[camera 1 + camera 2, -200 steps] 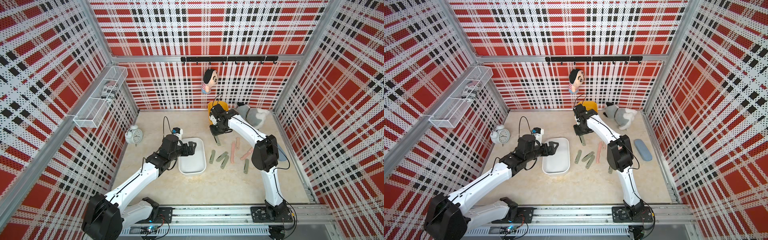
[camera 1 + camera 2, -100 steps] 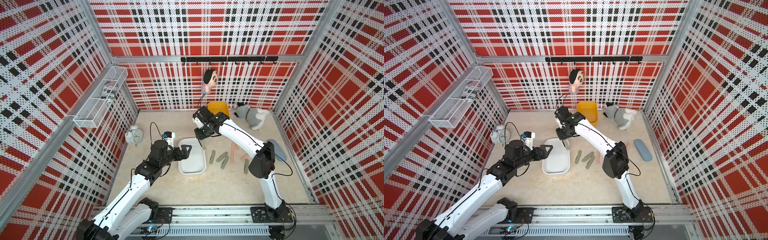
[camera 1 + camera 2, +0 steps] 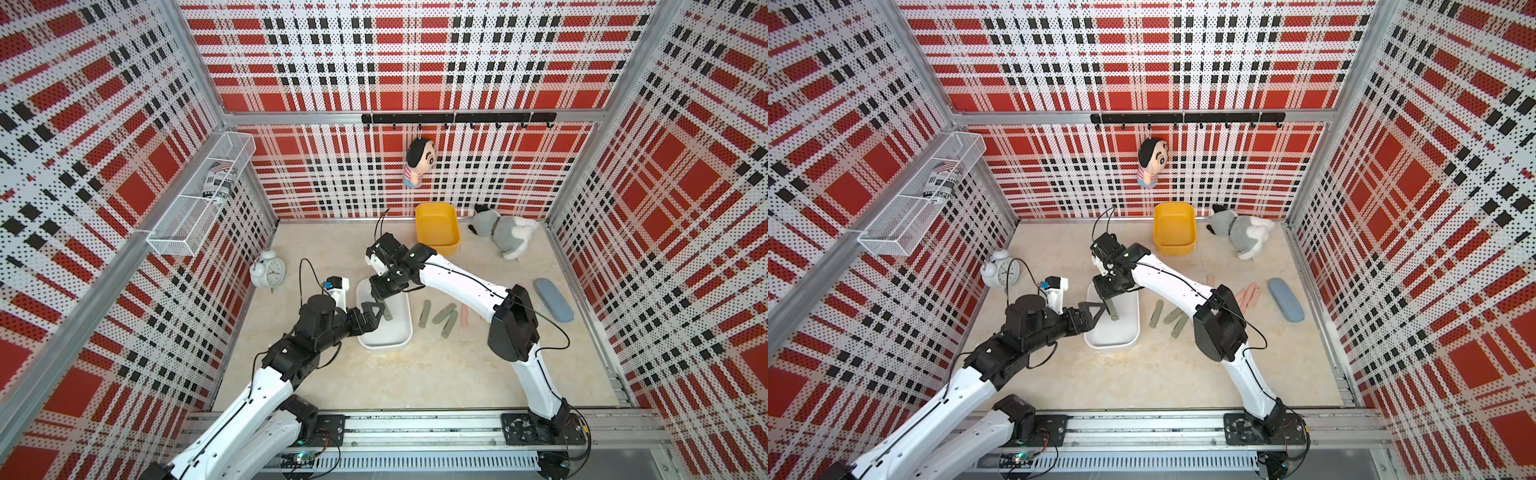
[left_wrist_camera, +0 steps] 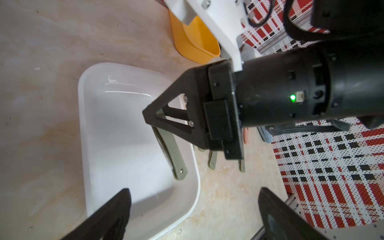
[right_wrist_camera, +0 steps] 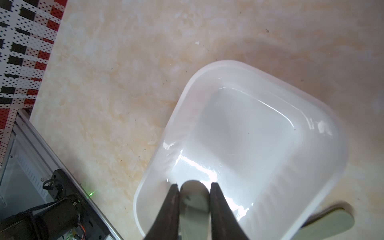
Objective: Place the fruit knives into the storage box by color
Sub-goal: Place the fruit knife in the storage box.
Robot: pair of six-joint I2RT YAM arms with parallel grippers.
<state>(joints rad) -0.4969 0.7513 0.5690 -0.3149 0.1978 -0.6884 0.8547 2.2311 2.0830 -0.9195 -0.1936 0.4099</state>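
My right gripper (image 3: 383, 294) (image 5: 194, 187) is shut on a sage green fruit knife (image 3: 1112, 309) (image 5: 194, 200), which hangs tip-down over the white storage box (image 3: 384, 344) (image 4: 83, 124). My left gripper (image 3: 371, 318) (image 4: 194, 199) stands open at the box's left rim, holding nothing. Three more green fruit knives (image 3: 444, 312) (image 3: 1173, 315) lie on the table right of the box. Salmon pink fruit knives (image 3: 1250, 296) lie further right, partly hidden by the right arm. A yellow storage box (image 3: 436, 232) (image 3: 1173, 228) stands at the back.
An alarm clock (image 3: 268, 270) stands at the left wall. A plush dog (image 3: 505, 235) lies at the back right, and a blue-grey case (image 3: 552, 299) lies near the right wall. A doll (image 3: 419, 162) hangs on the back wall, and a wire basket (image 3: 199, 195) on the left wall.
The right arm has swung left from beside the yellow box, carrying the green knife over the white box. The left arm drew back toward the front, still open.
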